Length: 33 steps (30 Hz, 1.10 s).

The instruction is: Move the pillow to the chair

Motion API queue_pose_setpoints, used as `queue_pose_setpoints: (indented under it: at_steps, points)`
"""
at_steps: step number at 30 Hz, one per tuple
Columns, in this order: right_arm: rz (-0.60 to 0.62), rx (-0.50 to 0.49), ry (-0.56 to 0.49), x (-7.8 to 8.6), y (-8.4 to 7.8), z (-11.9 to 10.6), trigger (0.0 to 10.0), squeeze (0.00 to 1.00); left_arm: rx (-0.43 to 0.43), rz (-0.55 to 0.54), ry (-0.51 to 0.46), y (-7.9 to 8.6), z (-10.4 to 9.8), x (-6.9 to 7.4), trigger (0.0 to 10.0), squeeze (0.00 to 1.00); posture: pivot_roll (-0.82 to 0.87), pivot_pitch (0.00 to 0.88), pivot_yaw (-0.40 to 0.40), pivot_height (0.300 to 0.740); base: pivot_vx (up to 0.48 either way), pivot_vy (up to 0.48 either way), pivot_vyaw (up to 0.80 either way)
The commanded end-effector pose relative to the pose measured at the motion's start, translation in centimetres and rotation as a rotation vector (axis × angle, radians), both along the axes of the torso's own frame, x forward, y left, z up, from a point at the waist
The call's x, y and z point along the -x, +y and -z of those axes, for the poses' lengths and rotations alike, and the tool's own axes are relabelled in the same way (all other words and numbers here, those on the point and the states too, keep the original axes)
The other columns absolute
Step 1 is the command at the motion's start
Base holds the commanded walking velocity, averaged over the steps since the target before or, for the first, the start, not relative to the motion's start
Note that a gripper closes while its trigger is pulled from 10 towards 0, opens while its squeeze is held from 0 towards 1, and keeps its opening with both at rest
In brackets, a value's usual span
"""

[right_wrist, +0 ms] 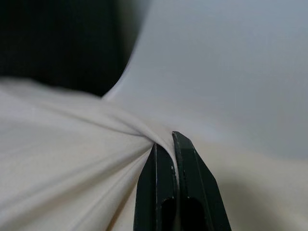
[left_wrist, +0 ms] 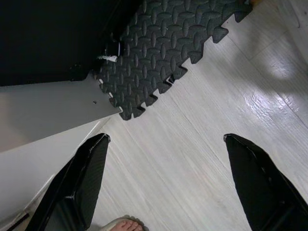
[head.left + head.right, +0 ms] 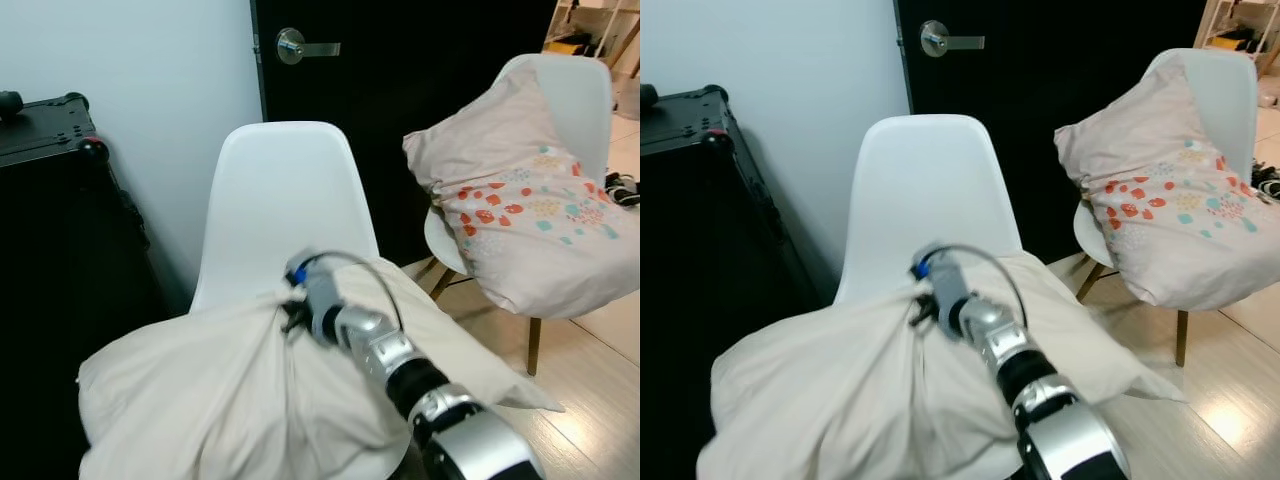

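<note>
The right gripper [image 1: 166, 144] is pinched tight on a fold of the plain cream pillow [image 3: 200, 400], which lies across the seat of the near white chair [image 3: 285, 190]. That thin pinch could slip, or the overhanging left end could drag the pillow off once released. The seat itself is buried under fabric. The left gripper [image 2: 163, 178] hangs spread over bare floor, holding nothing.
</note>
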State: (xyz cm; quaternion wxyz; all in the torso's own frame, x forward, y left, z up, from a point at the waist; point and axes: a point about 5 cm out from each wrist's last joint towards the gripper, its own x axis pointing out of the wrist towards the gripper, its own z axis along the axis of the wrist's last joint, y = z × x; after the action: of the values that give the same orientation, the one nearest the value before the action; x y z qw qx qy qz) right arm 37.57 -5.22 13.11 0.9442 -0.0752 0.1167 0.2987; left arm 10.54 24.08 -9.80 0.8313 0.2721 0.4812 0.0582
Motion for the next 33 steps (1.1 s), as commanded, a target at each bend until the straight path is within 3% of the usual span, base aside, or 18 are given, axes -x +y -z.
queue_pose_setpoints:
  at_steps: [1,3,6,9,17,19,21,22,24,25,26,28,29,30,31,32,33]
  points:
    - [0.129,-0.059,-0.088,-1.2,-1.5,-2.1,0.0,0.00,0.003,-0.002,0.006,0.0,0.1,0.2,10.0,0.00,0.01,0.035,0.004,0.546,0.000,0.000,0.00]
    - [0.129,-0.059,-0.088,-1.2,-1.5,-2.1,0.0,0.00,0.003,-0.002,0.006,0.0,0.1,0.2,10.0,0.00,0.01,0.035,0.004,0.546,0.000,0.000,0.00]
    - [0.206,-0.188,-0.316,-2.7,-2.3,-8.6,0.0,0.00,0.001,-0.001,0.007,0.0,0.1,0.1,10.0,0.00,0.01,0.033,0.006,0.546,0.000,0.000,0.00]
    - [0.240,-0.206,-0.393,-2.9,-2.7,-10.6,0.0,0.00,0.000,-0.003,0.007,0.0,0.1,0.2,10.0,0.00,0.02,0.034,0.002,0.546,0.000,0.000,0.00]
    - [0.323,-0.227,-0.492,-3.3,-4.2,-13.2,0.0,0.00,0.001,-0.004,0.012,0.0,0.1,0.3,10.0,0.00,0.02,0.036,0.003,0.546,0.000,0.000,0.00]
    - [0.257,-0.213,-0.450,-3.2,-3.4,-12.4,0.0,0.00,0.002,-0.001,0.017,-0.1,0.2,0.5,10.0,0.00,0.01,0.035,0.005,0.546,0.000,0.000,0.00]
    - [0.149,-0.161,-0.351,-2.7,-1.6,-10.1,0.0,0.00,0.003,0.002,0.019,-0.1,0.2,0.5,10.0,0.00,0.01,0.034,0.004,0.546,0.000,0.000,0.00]
    - [0.149,-0.161,-0.351,-2.7,-1.6,-10.1,0.0,0.00,0.003,0.002,0.019,-0.1,0.2,0.5,10.0,0.00,0.01,0.034,0.004,0.546,0.000,0.000,0.00]
    - [0.015,-0.100,-0.202,-1.5,0.6,-6.4,0.0,0.00,0.004,0.003,0.020,-0.2,0.2,0.5,10.0,0.00,0.01,0.033,0.002,0.546,0.000,0.000,0.00]
    - [0.015,-0.100,-0.202,-1.5,0.6,-6.4,0.0,0.00,0.004,0.003,0.020,-0.2,0.2,0.5,10.0,0.00,0.01,0.033,0.002,0.546,0.000,0.000,0.00]
    - [-0.091,-0.037,-0.085,-0.1,2.3,-3.2,0.0,0.00,0.004,0.004,0.018,-0.2,0.2,0.4,10.0,0.00,0.01,0.032,0.000,0.546,0.000,0.000,0.00]
    - [-0.127,-0.012,-0.049,0.5,2.8,-2.1,0.0,0.00,0.005,0.004,0.018,-0.2,0.2,0.4,10.0,0.00,0.01,0.032,0.000,0.546,0.000,0.000,0.00]
    - [-0.181,0.025,-0.002,1.3,3.4,-0.6,1.7,0.00,0.005,0.005,0.017,-0.2,0.2,0.4,10.0,0.00,0.01,0.029,0.001,0.546,0.000,0.000,0.00]
    - [-0.215,0.051,0.039,2.1,3.9,0.6,5.6,0.00,0.005,0.006,0.017,-0.2,0.2,0.4,10.0,0.00,0.01,0.029,0.001,0.546,0.000,0.000,0.00]
    - [-0.215,0.051,0.039,2.1,3.9,0.6,5.6,0.00,0.005,0.006,0.017,-0.2,0.2,0.4,10.0,0.00,0.01,0.029,0.001,0.546,0.000,0.000,0.00]
    - [-0.242,0.072,0.073,2.6,4.2,1.6,10.0,0.00,0.005,0.007,0.018,-0.2,0.2,0.4,10.0,0.00,0.00,0.027,0.000,0.546,0.000,0.000,0.00]
    - [-0.254,0.102,0.095,3.1,4.3,2.5,10.0,0.00,0.006,0.010,0.019,-0.3,0.2,0.4,10.0,0.00,0.00,0.026,0.001,0.546,0.000,0.000,0.00]
